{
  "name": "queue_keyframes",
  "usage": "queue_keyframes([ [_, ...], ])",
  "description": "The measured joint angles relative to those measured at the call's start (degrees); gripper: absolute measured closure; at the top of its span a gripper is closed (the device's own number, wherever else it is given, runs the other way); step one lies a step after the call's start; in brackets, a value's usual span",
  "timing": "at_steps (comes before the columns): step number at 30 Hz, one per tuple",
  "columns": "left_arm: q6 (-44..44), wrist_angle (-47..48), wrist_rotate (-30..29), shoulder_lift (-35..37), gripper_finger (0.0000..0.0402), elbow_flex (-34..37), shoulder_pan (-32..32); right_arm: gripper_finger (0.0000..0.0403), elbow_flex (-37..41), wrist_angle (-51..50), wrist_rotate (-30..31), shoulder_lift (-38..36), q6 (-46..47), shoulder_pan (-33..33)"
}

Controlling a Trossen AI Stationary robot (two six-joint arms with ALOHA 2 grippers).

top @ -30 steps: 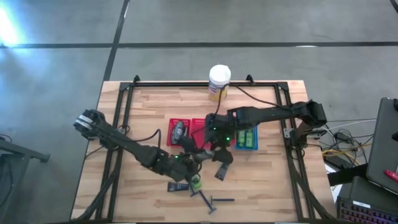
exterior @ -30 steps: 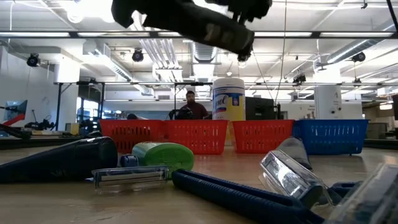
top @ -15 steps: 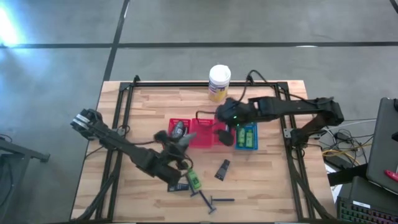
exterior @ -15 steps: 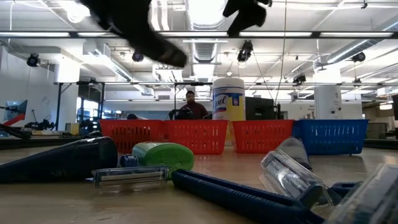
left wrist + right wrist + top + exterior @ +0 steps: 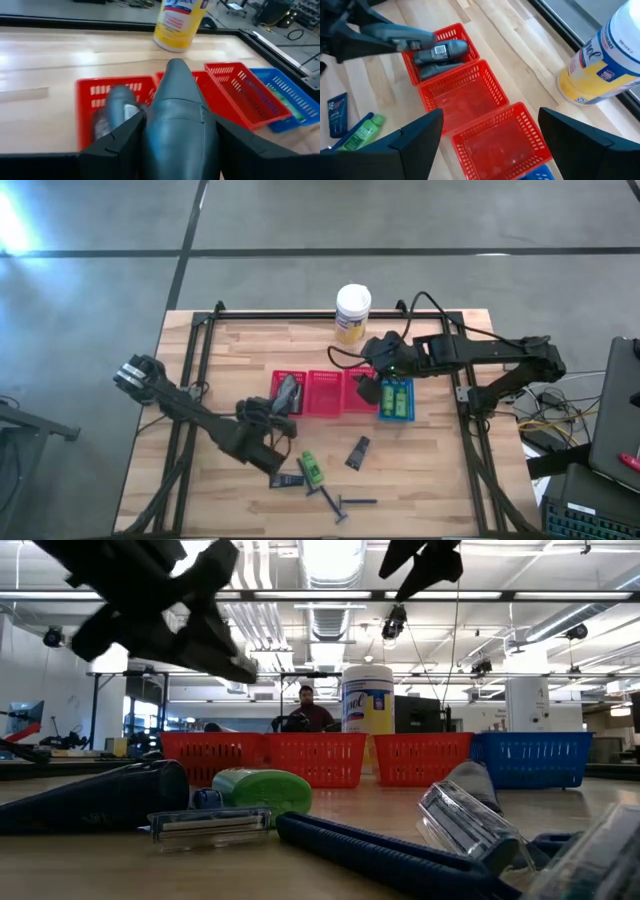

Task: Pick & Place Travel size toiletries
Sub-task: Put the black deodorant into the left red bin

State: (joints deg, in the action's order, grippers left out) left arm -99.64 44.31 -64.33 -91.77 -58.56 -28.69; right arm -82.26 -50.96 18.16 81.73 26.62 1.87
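Observation:
My left gripper (image 5: 270,413) is shut on a grey tube (image 5: 175,100) above the table, just near of the leftmost red basket (image 5: 288,393), where other grey tubes (image 5: 114,107) lie. My right gripper (image 5: 366,391) hangs open and empty over the red basket (image 5: 358,392) next to the blue basket (image 5: 397,399), which holds green tubes. A green tube (image 5: 312,470), two dark packets (image 5: 287,480) (image 5: 357,452) and thin razors (image 5: 340,502) lie flat on the table near its front edge. My left gripper pinches the grey tube between its two fingers, on the tube's two sides (image 5: 152,127). The tube lies along the fingers, and its narrow end (image 5: 176,65) sticks out ahead of them toward the red baskets. It is lifted clear of the table.
A yellow canister with a white lid (image 5: 352,312) stands at the far edge behind the baskets. The three red baskets and the blue one stand in a row at mid-table. A black frame (image 5: 190,380) borders the tabletop. A person (image 5: 305,710) shows far behind in the room.
My left gripper has sunk and gone toward the table's left and far side, from beside the green tube to the leftmost red basket. My right gripper has gone up and toward the far right, from above the dark packet to the baskets; the packet stays lying on the table.

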Motion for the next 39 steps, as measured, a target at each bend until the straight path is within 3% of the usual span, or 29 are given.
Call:
queue_keyframes([
  [3, 5.9, -4.5, 0.3, -0.4, 0.0194, 1.3, 2.7, 0.009, 0.9, 0.2, 0.0, 0.0, 0.4, 0.0],
  [11, 6.8, -9.4, 5.3, -2.9, 0.0193, 6.1, 9.0, 0.0095, 2.5, 0.2, 0.0, 0.0, 0.7, 0.0],
  [21, 8.0, -19.3, 3.5, -4.7, 0.0191, 10.3, 9.8, 0.0064, 3.2, 0.2, 0.6, 0.0, 1.9, 0.0],
  [27, 13.3, -23.5, 5.6, -5.0, 0.0191, 10.6, 9.8, 0.0053, 3.2, 0.2, 1.3, 0.0, 1.9, -0.1],
  [39, 17.8, -25.1, 8.6, -5.0, 0.0191, 11.9, 9.7, 0.0081, 3.2, 0.2, 1.3, 0.0, 1.9, 0.0],
])
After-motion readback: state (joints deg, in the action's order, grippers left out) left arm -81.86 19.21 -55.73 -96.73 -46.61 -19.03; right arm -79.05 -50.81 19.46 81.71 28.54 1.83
